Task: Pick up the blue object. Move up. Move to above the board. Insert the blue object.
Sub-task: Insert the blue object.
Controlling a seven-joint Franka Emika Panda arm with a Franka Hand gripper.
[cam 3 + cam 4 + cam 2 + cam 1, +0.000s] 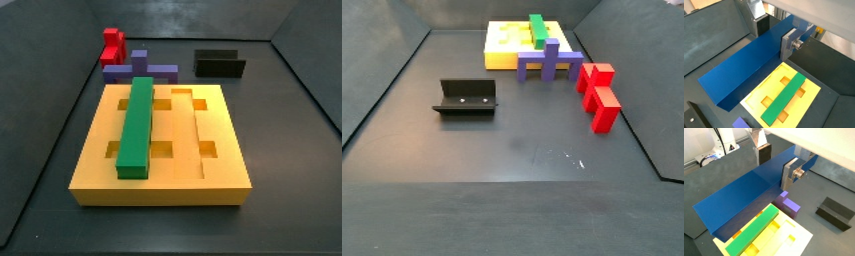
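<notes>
Item: blue object (744,198) — long, smooth, matte bar, clamped between my gripper (774,35) plates in both wrist views, carried high above the board (817,100); absent from both side views.

Board (214,150): thick yellow slab, grooves and square cut-outs, green bar (136,120) already seated.

Risk, as I judge it — a skewed bar catching a groove edge or the purple cross-shaped block (140,68).

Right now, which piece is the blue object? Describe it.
Find the big yellow board with a green bar in one groove. Above it, in both wrist views, the pincer grips a long dark blue bar: the blue object. Only it is airborne; the purple block is cross-shaped.
</notes>
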